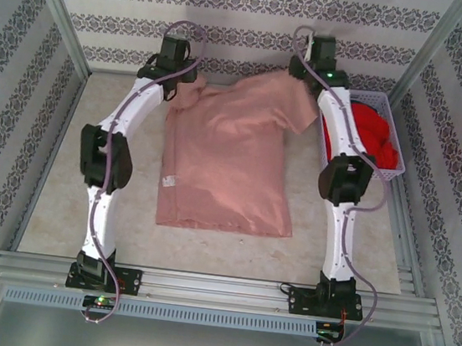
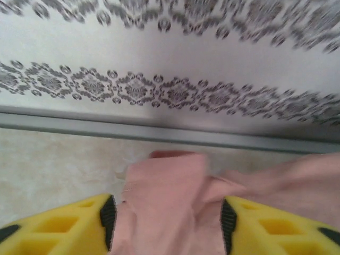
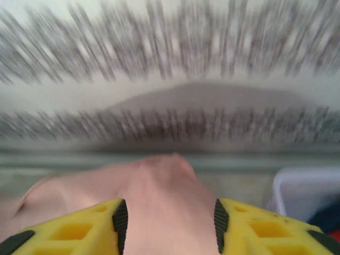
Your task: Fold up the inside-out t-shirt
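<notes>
Yellow-fingered, my left gripper (image 2: 167, 226) stands spread with cloth lying between its jaws, and my right gripper (image 3: 169, 226) likewise, each at an upper corner of the inside-out t-shirt (image 1: 224, 164), its lower part mid-frame in the top view, its upper end still raised and bunched. I judge the flattening not yet done; next calls for reaching for the two bottom hem corners.

Soft, even overhead light is filling the top view, leaving only faint shadow beneath the inside-out t-shirt (image 1: 224, 164). The right wrist view is smearing badly — the patterned wall (image 3: 170, 53) is streaking radially — while the left wrist view is blurring slightly along its top.
</notes>
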